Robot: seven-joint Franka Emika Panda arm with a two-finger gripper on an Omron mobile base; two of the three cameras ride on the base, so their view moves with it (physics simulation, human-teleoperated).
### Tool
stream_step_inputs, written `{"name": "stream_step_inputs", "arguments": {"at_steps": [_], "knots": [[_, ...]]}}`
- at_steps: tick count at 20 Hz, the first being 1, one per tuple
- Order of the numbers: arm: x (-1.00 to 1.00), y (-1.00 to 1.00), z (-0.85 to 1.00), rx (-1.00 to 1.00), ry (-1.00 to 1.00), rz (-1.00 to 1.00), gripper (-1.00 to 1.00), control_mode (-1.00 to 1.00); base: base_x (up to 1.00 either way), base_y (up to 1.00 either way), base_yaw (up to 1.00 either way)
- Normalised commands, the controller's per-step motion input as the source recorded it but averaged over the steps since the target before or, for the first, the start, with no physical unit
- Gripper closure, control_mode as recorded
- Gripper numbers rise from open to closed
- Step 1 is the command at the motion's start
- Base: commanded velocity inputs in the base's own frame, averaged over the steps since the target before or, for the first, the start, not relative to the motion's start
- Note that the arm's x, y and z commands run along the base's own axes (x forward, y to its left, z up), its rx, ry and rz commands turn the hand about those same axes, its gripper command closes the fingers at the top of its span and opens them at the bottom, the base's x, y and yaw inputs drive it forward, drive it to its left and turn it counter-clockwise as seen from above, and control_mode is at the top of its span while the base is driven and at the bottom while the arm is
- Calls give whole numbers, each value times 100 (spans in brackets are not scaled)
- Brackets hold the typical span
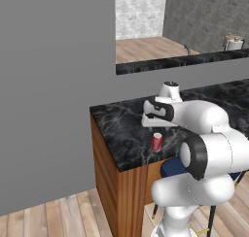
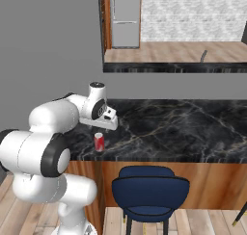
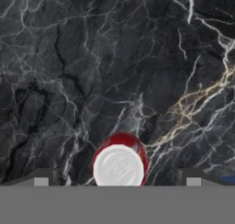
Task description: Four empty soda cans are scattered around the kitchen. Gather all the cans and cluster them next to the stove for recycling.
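Task progress is judged to be at an early stage: no stove is visible from this position, no can is gathered beside one, and the can in front of the robot has not yet been picked up. Nearest the base, a blue stool (image 2: 149, 190) is tucked under the counter overhang. Above it, one red soda can (image 1: 156, 142) stands upright on the black marbled counter (image 2: 183, 128), close to the front edge and near the counter's end corner. The gripper (image 3: 117, 182) hangs directly over the can, pointing down, not in contact with it. In the hand view, the can's silver top sits between the two fingertips (image 3: 40, 181), roughly centred and with free space on each side. The fingers are spread to full width and hold nothing. Beyond the counter, a higher ledge (image 1: 180, 62) fronts a room with plank flooring and white brick walls
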Motion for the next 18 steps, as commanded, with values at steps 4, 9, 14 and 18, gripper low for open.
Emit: {"name": "stream_step_inputs", "arguments": {"at_steps": [4,9,14,18], "knots": [[-1,2,-7,-1,3,-9,-100,-100,0,0,0],[0,1,-14,-3,1,-7,-100,-100,0,0,0],[0,1,-19,-1,0,-6,-100,-100,0,0,0],[-7,0,-13,0,0,-5,-100,-100,0,0,0]]}}
